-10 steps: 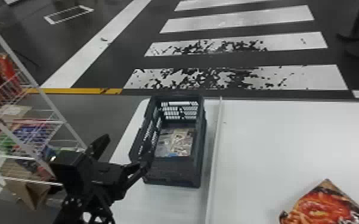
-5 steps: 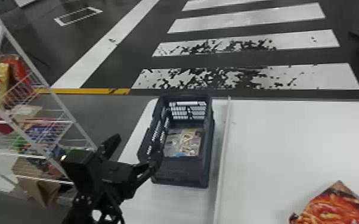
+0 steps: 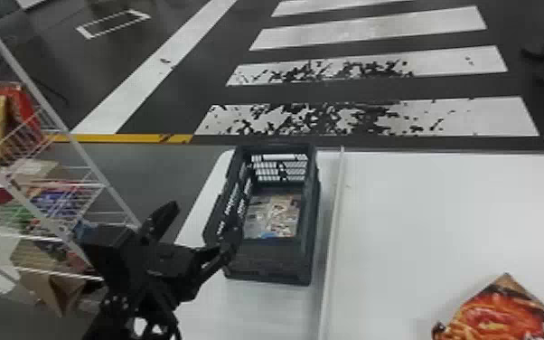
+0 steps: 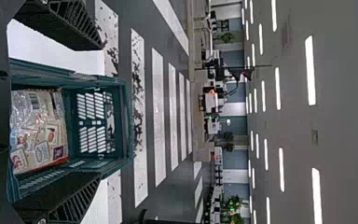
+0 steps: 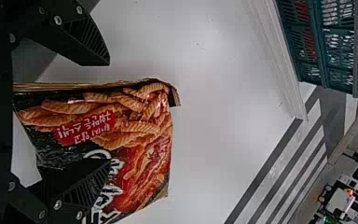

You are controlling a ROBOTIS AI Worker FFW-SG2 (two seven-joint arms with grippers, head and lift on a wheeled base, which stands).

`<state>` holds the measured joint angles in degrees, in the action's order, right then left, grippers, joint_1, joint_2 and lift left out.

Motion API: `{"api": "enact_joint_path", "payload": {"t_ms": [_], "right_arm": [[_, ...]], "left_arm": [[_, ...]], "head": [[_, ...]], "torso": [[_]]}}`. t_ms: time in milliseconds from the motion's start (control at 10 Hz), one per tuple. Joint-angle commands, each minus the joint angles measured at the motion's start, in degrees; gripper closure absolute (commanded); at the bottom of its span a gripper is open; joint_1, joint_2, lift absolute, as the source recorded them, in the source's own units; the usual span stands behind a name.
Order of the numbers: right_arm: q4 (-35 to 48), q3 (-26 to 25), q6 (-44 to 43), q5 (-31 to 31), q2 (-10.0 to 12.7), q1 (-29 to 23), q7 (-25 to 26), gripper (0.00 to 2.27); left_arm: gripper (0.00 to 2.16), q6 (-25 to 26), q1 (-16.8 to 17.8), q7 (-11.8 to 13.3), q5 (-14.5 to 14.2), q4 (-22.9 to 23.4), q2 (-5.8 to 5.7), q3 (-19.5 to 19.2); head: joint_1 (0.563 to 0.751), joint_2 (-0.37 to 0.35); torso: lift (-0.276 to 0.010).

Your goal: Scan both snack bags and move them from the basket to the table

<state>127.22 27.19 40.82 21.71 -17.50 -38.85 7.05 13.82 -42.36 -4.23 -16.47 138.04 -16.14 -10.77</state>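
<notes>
In the head view my left gripper [image 3: 201,229] stands open at the near left corner of the dark green basket [image 3: 269,260]. A pale, patterned snack bag [image 3: 275,214] lies in the basket. The left wrist view has my left gripper [image 4: 99,112] with its fingers wide apart, the basket [image 4: 123,161] and the pale snack bag [image 4: 39,128] between and beyond them. A red and black snack bag [image 3: 488,312] is on the white table at the near right. My right gripper [image 5: 108,112] is open over that snack bag [image 5: 140,126], one finger overlapping its printed face.
A thin white rail [image 3: 332,235] runs along the table right of the basket. The white table [image 3: 443,203] extends to the right. A white wire rack [image 3: 81,153] with other snacks stands at the left, close to the left arm.
The head view has swayed slightly, shifting the whole scene sideways. Against the basket, the left gripper keeps almost the same place, and the red bag keeps its spot on the table.
</notes>
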Motion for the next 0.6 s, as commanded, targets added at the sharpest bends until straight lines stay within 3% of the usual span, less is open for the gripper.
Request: {"api": "enact_joint_path", "payload": {"t_ms": [0, 100, 200, 300, 400, 500], "right_arm": [[-0.31, -0.03, 0.27, 0.27, -0.43, 0.01, -0.02, 0.21], [-0.31, -0.03, 0.63, 0.7, -0.78, -0.08, -0.11, 0.32], [-0.04, 0.06, 0.8, 0.79, -0.96, -0.08, -0.37, 0.63], [0.05, 0.32, 0.27, 1.76, -0.96, -0.26, 0.07, 1.63], [0.22, 0.76, -3.42, 3.17, -1.13, -1.14, 3.06, 2.26], [1.01, 0.58, -7.28, 3.43, -1.39, -2.01, 4.46, 2.25]], "left_arm": [[0.03, 0.03, 0.0, 0.1, -0.41, 0.3, -0.12, -0.13], [0.03, 0.03, 0.0, 0.28, -0.5, 0.48, -0.12, -0.13], [0.03, 0.03, 0.0, 0.37, -0.59, 0.48, -0.12, -0.13], [0.03, 0.03, 0.09, 0.63, -0.59, 0.3, -0.12, 0.04], [0.03, 0.2, 0.26, 0.81, -0.67, 0.13, -0.12, 0.13], [0.03, 0.38, 0.44, 0.81, -0.76, -0.05, -0.03, 0.22]], "head": [[0.695, 0.306], [0.695, 0.301], [0.695, 0.294], [0.695, 0.291], [0.695, 0.286], [0.695, 0.281]], "torso": [[-0.098], [-0.098], [-0.098], [-0.098], [-0.098], [-0.098]]}}
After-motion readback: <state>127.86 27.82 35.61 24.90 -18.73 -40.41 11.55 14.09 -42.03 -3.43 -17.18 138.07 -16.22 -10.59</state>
